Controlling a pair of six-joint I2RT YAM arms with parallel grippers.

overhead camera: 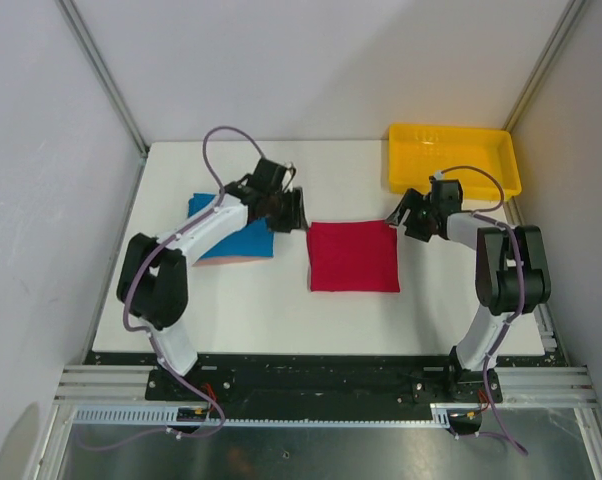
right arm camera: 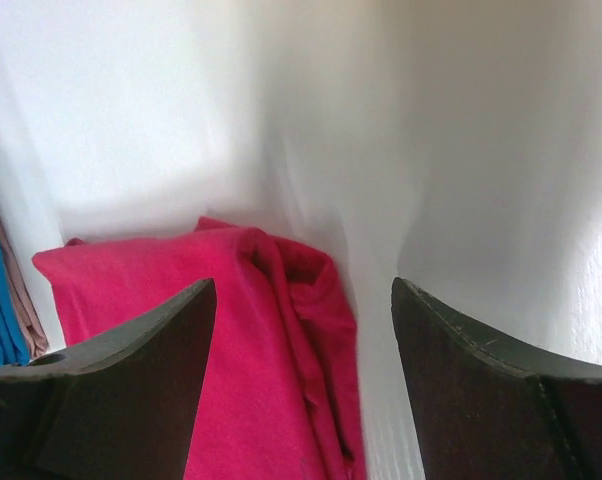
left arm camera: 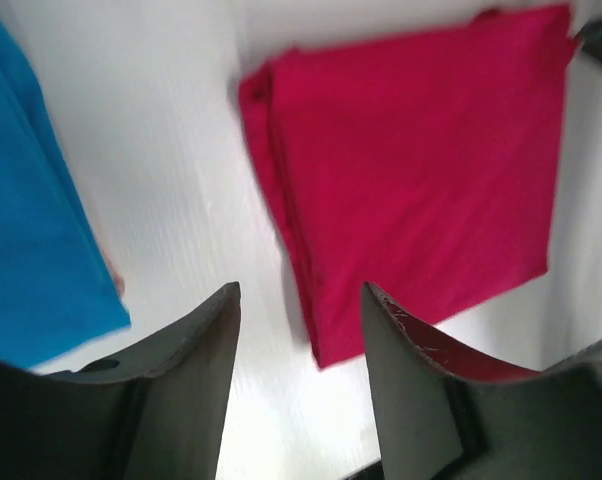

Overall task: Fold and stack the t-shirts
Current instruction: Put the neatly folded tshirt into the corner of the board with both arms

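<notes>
Folded crimson red cloth t-shirt (overhead camera: 353, 256) lies between left tool (overhead camera: 299, 210) and right tool (overhead camera: 396, 221), both spread apart, empty. Folded bright blue cloth t-shirt (overhead camera: 233, 240) lies beside left tool; stacking seems next, needing an edge pinch.

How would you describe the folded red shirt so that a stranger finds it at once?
Start from the white table. Near its middle lies a crimson cloth shirt folded into a square. Its neighbour on the left is a bright blue folded shirt; this one alone is red.
</notes>
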